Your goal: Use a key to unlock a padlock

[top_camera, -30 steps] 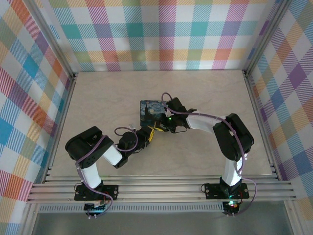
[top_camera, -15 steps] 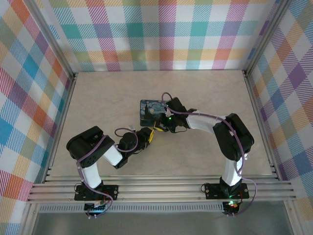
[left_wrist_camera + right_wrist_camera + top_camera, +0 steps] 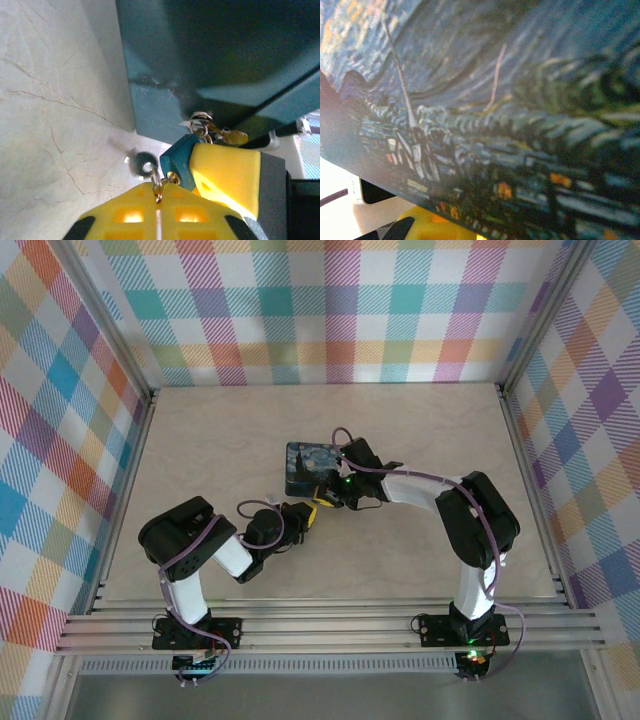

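While the right gripper (image 3: pixel 338 483) sits closed on the padlock, the left gripper (image 3: pixel 157 196) pinches the key (image 3: pixel 151 171) tight. The padlock lies at one o'clock from it, and the key points toward eleven.

Painted box blurred, cropped at all but its lower-left edge in right wrist view

Painted box on table (image 3: pixel 200 440), left claw (image 3: pixel 311 513) before it, right claw (image 3: pixel 336 485) beside

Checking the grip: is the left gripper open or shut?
Shut: the left gripper's yellow fingers meet with no gap in the left wrist view, pinching what looks like the key.
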`<state>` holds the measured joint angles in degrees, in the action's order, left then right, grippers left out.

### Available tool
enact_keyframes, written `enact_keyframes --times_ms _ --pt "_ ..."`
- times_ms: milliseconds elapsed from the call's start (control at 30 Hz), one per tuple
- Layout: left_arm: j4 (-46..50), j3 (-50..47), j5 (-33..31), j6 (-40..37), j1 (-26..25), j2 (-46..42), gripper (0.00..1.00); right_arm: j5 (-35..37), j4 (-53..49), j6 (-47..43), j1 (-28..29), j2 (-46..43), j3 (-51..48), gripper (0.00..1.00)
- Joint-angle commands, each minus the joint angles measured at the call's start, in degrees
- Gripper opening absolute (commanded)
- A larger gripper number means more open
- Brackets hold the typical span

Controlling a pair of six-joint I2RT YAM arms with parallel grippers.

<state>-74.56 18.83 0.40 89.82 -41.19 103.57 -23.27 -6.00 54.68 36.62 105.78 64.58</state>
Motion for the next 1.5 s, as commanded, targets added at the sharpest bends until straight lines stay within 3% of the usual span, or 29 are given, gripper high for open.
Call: enact_keyframes --times_ms 0,133,433,600,767,833,967,1067,1233,1467 --pt "-2.9 0.4 -0.4 -1.5 -0.5 -0.4 0.0 -4.0 1.0 1.8 0.3 -1.9 0.3 0.0" --pt "-2.8 -0.5 -0.8 -6.0 -0.5 -2.1 0.0 -4.6 0.4 1.8 0.0 -2.6 0.3 0.0" --pt "8.8 3.3 4.4 -32.4 -0.7 -6.7 0.0 -7.5 -9.9 -4.8 -0.1 -2.0 5.2 0.0" --pt "24.4 6.7 3.1 -47.6 -2.2 -12.4 0.0 -9.3 -16.3 -9.3 0.0 -0.4 7.8 0.0" --pt "42.2 11.0 -4.3 -62.4 -6.0 -18.6 0.0 -10.6 -16.9 -10.4 0.0 -0.2 7.4 0.0" --pt "44.1 10.5 -6.4 -62.9 -6.1 -19.9 0.02 -11.0 -15.2 -10.2 0.0 -0.6 6.4 0.0" --pt "43.6 7.7 -8.2 -59.5 -5.7 -22.5 0.3 -11.3 -12.4 -10.2 0.0 -1.2 4.3 0.0" --pt "42.8 4.8 -8.7 -55.3 -5.3 -24.8 0.41 -11.6 -9.7 -10.1 -0.1 -1.4 2.2 0.0" --pt "38.4 -1.5 -7.2 -48.2 -3.4 -29.6 0.46 -12.5 -4.3 -10.8 -0.3 -1.2 -1.8 0.0" --pt "36.9 -3.1 4.6 -44.7 1.6 -32.5 0.45 -15.5 1.3 -12.8 -1.0 -1.2 -5.3 0.0"
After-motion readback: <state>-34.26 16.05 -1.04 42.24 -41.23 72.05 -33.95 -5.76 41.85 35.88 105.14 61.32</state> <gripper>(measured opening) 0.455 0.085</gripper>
